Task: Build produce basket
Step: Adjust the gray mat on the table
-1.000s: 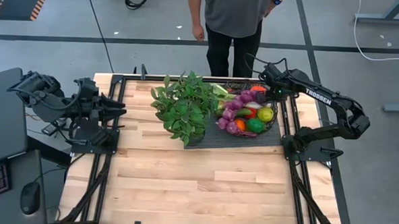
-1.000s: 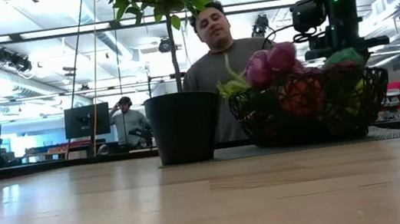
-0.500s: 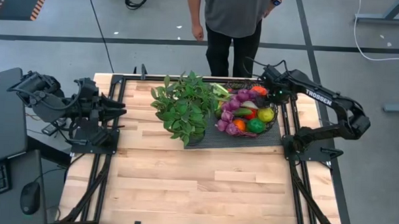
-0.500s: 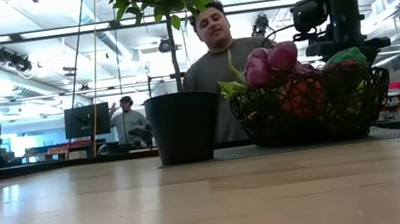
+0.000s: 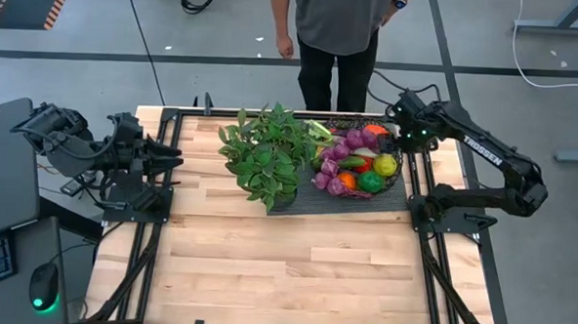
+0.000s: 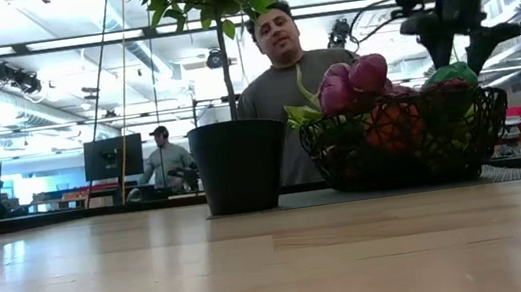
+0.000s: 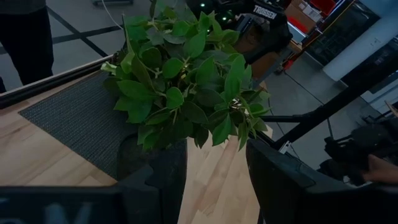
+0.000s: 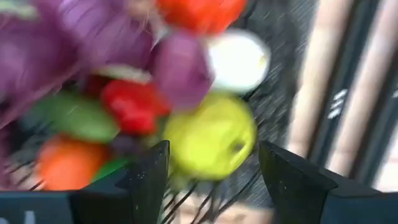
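Observation:
The dark wire basket point(image 5: 398, 182) stands on a black ribbed mat at the far right, piled with produce. On the pile are purple onions point(image 5: 340, 153), a yellow lemon point(image 5: 385, 165), a green lime point(image 5: 369, 181) and an orange tomato point(image 5: 348, 181). My right gripper point(image 6: 458, 47) hangs open above the basket's far right rim, touching nothing. Its wrist view looks down on the lemon point(image 8: 208, 140) past my right gripper point(image 8: 214, 180). My left gripper point(image 5: 175, 161) waits open at the table's left edge, empty, and shows again as my left gripper point(image 7: 214, 193).
A leafy potted plant point(image 5: 265, 156) in a dark pot point(image 6: 239, 165) stands on the mat point(image 5: 302, 202) just left of the basket. A person point(image 5: 339, 27) stands at the table's far edge. Bare wood fills the near half of the table point(image 5: 284, 269).
My right gripper has risen a little but still hangs just above the produce. It has also drawn a little toward the table's right edge and tipped more steeply downward. The basket and the produce have stayed put.

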You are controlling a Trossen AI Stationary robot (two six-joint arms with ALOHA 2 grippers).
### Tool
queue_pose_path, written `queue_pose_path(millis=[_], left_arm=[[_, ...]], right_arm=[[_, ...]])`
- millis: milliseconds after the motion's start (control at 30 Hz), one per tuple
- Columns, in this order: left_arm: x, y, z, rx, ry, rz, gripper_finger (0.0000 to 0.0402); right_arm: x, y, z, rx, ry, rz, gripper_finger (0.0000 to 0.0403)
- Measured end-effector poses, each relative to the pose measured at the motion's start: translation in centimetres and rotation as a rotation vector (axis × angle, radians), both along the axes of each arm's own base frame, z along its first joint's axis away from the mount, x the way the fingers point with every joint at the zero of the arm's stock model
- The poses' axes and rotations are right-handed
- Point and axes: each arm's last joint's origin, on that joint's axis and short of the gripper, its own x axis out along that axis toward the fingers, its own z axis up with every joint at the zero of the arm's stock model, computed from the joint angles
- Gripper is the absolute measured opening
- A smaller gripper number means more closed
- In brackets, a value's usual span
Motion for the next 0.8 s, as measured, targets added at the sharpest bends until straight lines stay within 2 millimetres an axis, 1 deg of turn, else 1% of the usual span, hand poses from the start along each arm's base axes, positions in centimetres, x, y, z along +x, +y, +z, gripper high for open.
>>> queue_pose_path(millis=[100,233,333,467,633,800], left_arm=[[0.1,-0.1,0.0,0.004,0.004,0.000,0.0172],[0.2,-0.2,-0.1,0.024,0.011,-0.005,0.0172],[0.2,-0.2,-0.1,0.027,0.012,-0.006,0.0172],[0.2,-0.2,-0.1,0.025,0.010,-0.006,0.0172],[0.4,-0.3,-0.1,0.028,0.015,-0.006,0.0172],[0.7,-0.6,-0.2,0.043,0.026,-0.008,0.0172]], right_arm=[[-0.2,1.1,0.6,0.045,-0.077,0.012,0.0252],[0.3,2.3,0.9,0.042,-0.103,0.073,0.0252],[1.2,3.3,0.9,0.049,-0.099,0.154,0.0252],[2.4,5.2,0.7,0.071,-0.068,0.252,0.0252],[3.7,7.7,0.6,0.070,-0.048,0.310,0.0252],[5.4,10.0,0.3,0.082,-0.061,0.317,0.0252]])
